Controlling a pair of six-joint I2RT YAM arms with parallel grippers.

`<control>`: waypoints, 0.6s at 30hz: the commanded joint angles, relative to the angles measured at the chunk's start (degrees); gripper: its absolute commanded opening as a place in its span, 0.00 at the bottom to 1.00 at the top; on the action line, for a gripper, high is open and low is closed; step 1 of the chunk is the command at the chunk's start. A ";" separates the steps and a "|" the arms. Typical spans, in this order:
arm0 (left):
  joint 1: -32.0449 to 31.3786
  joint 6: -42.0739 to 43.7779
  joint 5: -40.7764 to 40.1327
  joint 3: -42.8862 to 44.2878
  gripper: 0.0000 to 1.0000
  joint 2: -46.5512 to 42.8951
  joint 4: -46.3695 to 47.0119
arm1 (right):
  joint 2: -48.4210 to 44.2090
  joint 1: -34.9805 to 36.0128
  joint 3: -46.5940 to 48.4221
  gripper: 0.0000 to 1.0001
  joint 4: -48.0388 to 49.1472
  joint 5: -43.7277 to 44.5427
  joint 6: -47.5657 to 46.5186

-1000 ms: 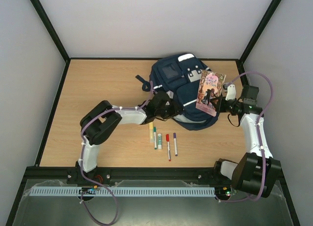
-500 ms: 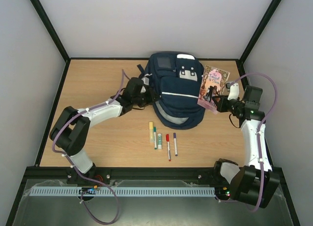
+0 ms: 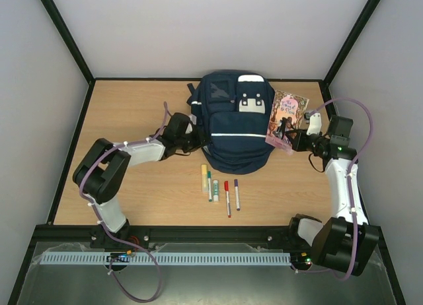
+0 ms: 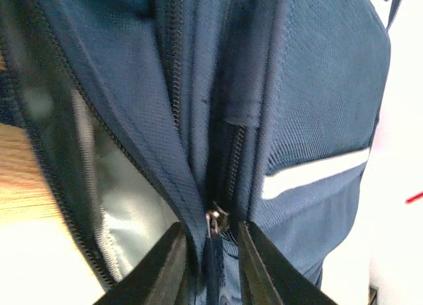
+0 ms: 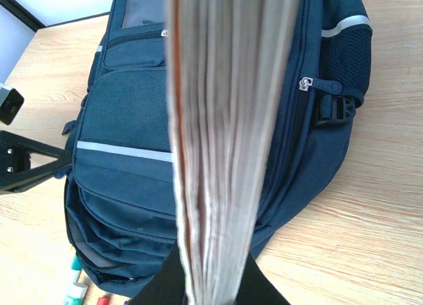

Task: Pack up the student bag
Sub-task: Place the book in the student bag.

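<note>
While my right fingers clamp the pink paperback book beside the large navy fabric backpack, whose zip seam lies between my left fingers (gripping or not, I cannot tell), I fear the slack opening could sag and block the book.
</note>
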 commanded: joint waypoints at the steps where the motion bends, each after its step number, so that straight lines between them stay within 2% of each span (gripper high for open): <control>1: -1.57 -1.23 2.86 -0.22 0.27 1.88 3.06 | 0.53 -0.24 -0.54 0.01 -0.27 -1.69 -0.37; 5: -2.64 -2.40 2.58 -0.10 0.41 3.68 2.64 | 1.04 -0.24 -0.39 0.01 -0.46 -1.75 -0.65; 11: -3.97 -3.77 0.59 -0.46 0.49 4.51 0.13 | 1.37 -0.24 -0.32 0.01 -0.55 -1.70 -0.84; 13: -4.25 -3.98 0.67 -0.88 0.50 4.78 0.44 | 1.52 -0.24 -0.29 0.01 -0.63 -1.70 -0.83; 18: -5.08 -5.40 4.95 -2.34 0.47 5.94 9.75 | 1.77 -0.24 -0.24 0.01 -0.57 -1.87 -0.85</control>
